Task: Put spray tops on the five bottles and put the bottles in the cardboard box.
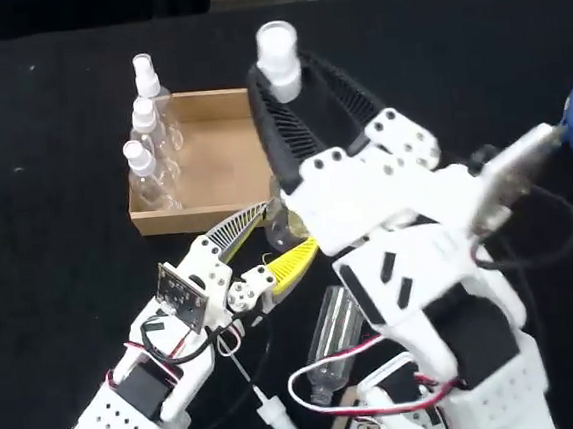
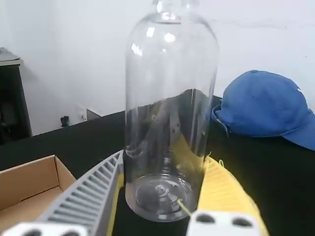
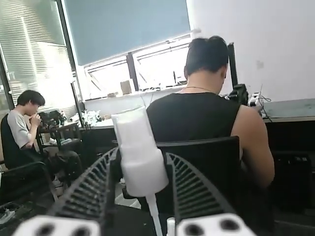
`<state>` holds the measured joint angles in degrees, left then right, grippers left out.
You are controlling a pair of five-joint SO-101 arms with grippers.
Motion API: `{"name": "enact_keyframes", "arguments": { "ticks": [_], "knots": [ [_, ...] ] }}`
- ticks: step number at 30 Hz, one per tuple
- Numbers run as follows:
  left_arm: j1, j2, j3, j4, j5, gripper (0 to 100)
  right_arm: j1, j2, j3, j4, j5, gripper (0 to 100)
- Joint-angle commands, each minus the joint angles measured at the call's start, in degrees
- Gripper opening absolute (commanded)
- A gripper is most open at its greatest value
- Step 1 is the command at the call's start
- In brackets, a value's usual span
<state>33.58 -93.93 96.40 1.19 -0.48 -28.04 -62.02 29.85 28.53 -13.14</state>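
Clear plastic bottle (image 2: 170, 113) is upright just near of the cardboard box (image 1: 217, 160), with the left gripper (image 2: 162, 196) clamped round its base. The right gripper (image 3: 142, 167) is pinching a white spray top (image 3: 140, 157), held high by the box's far right corner. Three capped bottles (image 1: 149, 136) stand inside along the left wall.
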Motion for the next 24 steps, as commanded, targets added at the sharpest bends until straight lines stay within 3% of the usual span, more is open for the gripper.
{"name": "enact_keyframes", "arguments": {
  "ticks": [1,9,24],
  "knots": [
    [0.48,-1.14,0.92,0.09,0.53,3,-0.26,-1.19,-0.75,-3.34,0.44,1.2],
    [0.66,-1.14,0.92,0.09,0.44,3,3.52,-0.66,-12.88,-2.81,0.53,1.2],
    [0.84,-1.14,1.01,0.09,0.44,3,9.58,-1.19,-9.80,-3.25,0.09,1.1]
  ]
}}
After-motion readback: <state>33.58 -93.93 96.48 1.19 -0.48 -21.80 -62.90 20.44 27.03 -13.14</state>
